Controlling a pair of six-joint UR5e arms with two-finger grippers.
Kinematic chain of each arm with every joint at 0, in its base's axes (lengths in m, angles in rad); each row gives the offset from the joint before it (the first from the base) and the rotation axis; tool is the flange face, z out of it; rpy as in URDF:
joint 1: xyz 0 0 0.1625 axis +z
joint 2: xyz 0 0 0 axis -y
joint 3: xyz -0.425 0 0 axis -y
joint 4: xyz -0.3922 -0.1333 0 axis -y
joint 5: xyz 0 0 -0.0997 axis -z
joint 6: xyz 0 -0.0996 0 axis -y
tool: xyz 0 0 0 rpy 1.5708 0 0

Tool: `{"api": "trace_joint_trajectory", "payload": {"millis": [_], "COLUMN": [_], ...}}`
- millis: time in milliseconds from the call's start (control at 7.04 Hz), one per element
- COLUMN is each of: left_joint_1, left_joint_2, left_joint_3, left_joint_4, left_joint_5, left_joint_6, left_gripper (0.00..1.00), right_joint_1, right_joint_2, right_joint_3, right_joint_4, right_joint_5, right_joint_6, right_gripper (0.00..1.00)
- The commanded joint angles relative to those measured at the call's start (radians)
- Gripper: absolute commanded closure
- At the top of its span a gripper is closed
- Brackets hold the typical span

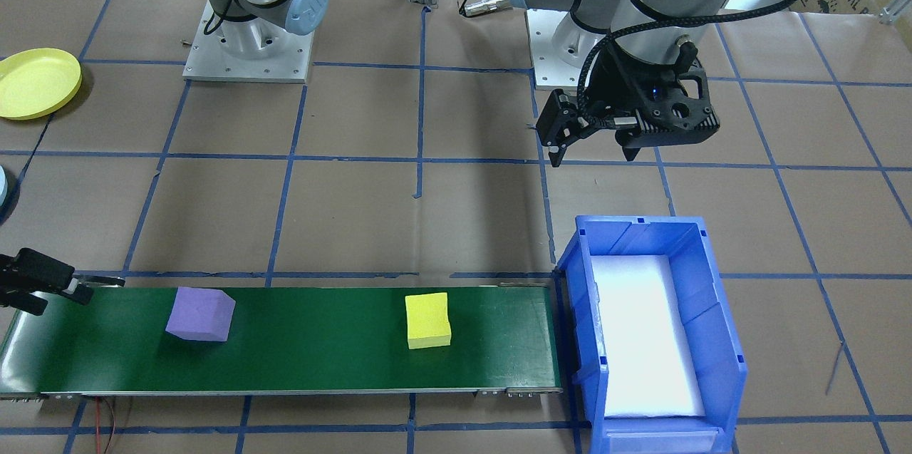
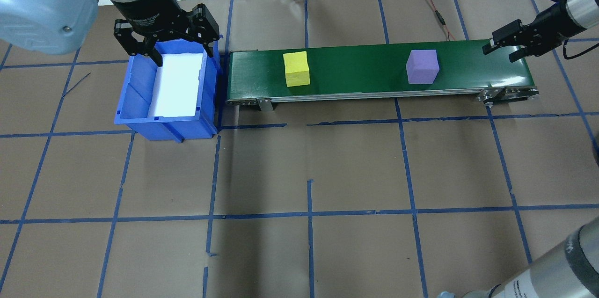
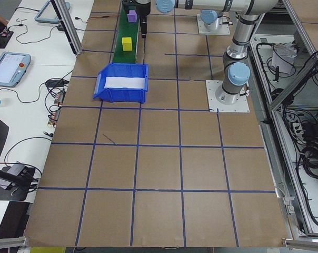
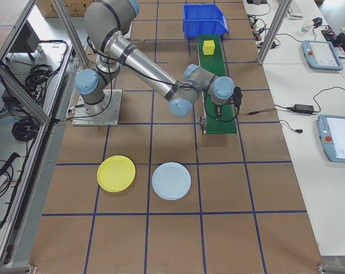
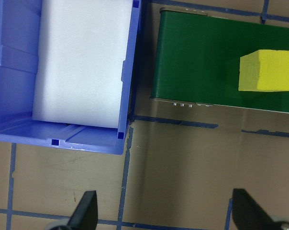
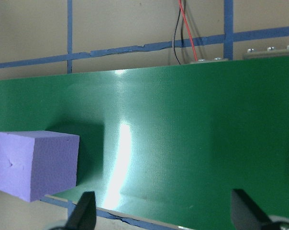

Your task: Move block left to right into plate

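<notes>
On the overhead view you see the left gripper (image 2: 167,38) spread open high above bare table beside the blue bin (image 2: 168,92), and the right gripper (image 2: 514,45) open at the green belt's (image 2: 365,76) end, just beside the purple block (image 2: 422,67) (yellow block (image 2: 296,69) well apart). From the right side, your yellow plate (image 4: 116,173) sits beside a light blue plate (image 4: 171,181), seemingly untouched.

My overhead camera looks forward and down from behind the arms; my front camera faces it across the desk (image 1: 456,212), so both share the belt (image 2: 365,69), mirrored. My two side cameras sit high at the desk's ends, far off, looking along it toward each other. My left wrist camera looks straight down, close, on the bin (image 5: 20,96) and belt end. My right wrist camera sits very near the belt's other end.
</notes>
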Motion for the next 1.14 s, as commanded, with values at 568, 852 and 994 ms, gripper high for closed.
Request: {"api": "trace_joint_trajectory", "payload": {"millis": [568,852,994], "left_joint_1": [0.001,-0.002,0.001], "left_joint_2": [0.0,0.0,0.0], "left_joint_3": [-0.008,-0.008,-0.01], "left_joint_4": [0.003,0.003,0.003], "left_joint_5": [-0.001,-0.002,-0.001], "left_joint_6": [0.004,0.004,0.014], "left_gripper": [0.0,0.0,0.0], "right_joint_1": [0.0,0.002,0.005], "right_joint_2": [0.011,0.011,0.005], "right_joint_3": [-0.002,0.001,0.008], "right_joint_4": [-0.07,-0.068,-0.049], "right_joint_5": [0.002,-0.007,-0.011], "right_joint_6": [0.002,0.065,0.085], "right_gripper": [0.0,0.0,0.0]}}
